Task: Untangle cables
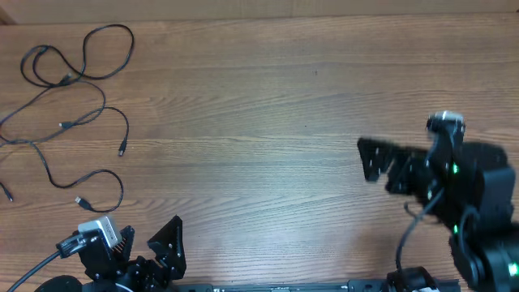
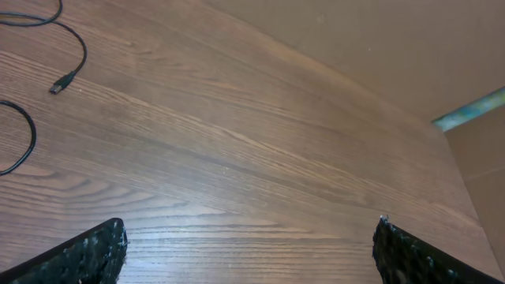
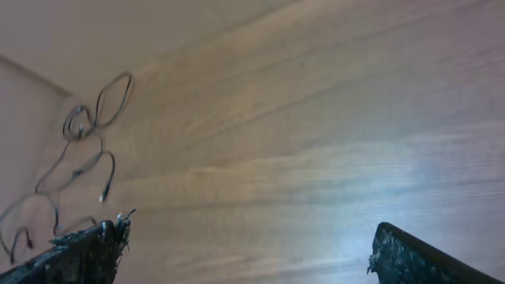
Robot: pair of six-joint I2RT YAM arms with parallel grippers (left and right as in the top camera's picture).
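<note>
The cables (image 1: pixel 69 105) are thin black cords with small plug ends, lying as loose curvy strands at the table's far left. A plug end and curved strands show at the top left of the left wrist view (image 2: pixel 63 81). The strands also show far off at the left of the right wrist view (image 3: pixel 87 150). My left gripper (image 1: pixel 166 243) is open and empty at the front left, below the cables. My right gripper (image 1: pixel 371 160) is open and empty at the right, above the table and far from the cables. Both wrist views show bare wood between the fingers.
The wooden table (image 1: pixel 268 105) fills the view. The arm bases and their thicker black wires sit along the front edge at the left (image 1: pixel 89 259) and at the right (image 1: pixel 478 235). The table's far edge shows in the left wrist view (image 2: pixel 442 126).
</note>
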